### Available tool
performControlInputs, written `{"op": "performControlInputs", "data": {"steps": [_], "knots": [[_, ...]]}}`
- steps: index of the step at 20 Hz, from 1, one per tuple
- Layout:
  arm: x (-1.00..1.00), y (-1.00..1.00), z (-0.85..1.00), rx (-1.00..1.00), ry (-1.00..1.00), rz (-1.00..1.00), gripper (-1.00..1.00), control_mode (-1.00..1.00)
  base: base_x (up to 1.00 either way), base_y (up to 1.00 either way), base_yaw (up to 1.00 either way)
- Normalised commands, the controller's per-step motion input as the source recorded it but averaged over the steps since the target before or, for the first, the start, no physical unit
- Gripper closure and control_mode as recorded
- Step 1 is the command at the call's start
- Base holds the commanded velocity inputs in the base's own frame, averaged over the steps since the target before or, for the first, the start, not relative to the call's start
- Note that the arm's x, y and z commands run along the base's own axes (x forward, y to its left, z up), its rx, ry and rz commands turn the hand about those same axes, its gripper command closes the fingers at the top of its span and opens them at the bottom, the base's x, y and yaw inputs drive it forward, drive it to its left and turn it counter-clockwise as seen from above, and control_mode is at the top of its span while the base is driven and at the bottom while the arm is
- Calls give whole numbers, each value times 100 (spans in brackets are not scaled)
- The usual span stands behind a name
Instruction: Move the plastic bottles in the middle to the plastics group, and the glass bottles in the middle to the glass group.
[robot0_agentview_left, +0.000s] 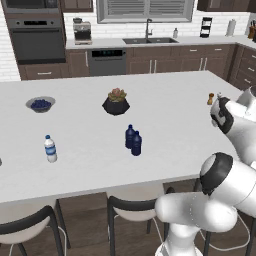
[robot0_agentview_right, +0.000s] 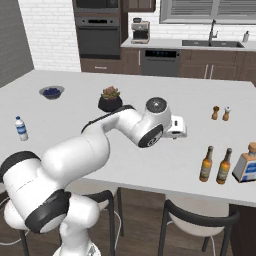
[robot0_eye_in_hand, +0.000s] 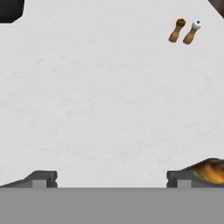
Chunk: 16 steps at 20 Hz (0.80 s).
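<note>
Plastic bottles: two navy bottles (robot0_agentview_left: 133, 140) stand upright and touching near the middle of the island counter (robot0_agentview_left: 165, 100), a little toward its near edge.
Plastics group: clear water bottle (robot0_agentview_left: 50, 148) with a blue label stands upright near the left end, close to the near edge, well apart from the navy pair.
Glass bottles: two amber beer bottles (robot0_agentview_right: 214, 165) stand side by side near the right end, by the near edge, just beside a squat clear bottle with a blue label (robot0_agentview_right: 247, 167).
Gripper: (robot0_eye_in_hand: 111, 177) hangs over bare counter with its fingers (robot0_eye_in_hand: 41, 178) spread wide, holding nothing.
Shakers: two small shakers (robot0_eye_in_hand: 184, 31) toward the right end, farther back.
Plant: dark pot (robot0_agentview_left: 116, 102) behind the navy pair.
Bowl: blueberries (robot0_agentview_left: 40, 103) toward the far left.
</note>
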Motion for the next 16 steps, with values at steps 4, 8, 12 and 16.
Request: {"op": "performControlInputs", "data": {"steps": [4,8,12,16], "knots": [[16,100,-25,0,0,1,-100,-100,0,0,0],[20,100,-3,2,0,0,-100,-100,0,0,0],[4,100,8,5,0,0,-100,-100,0,0,0],[0,100,38,5,13,0,-100,-100,0,0,0]]}}
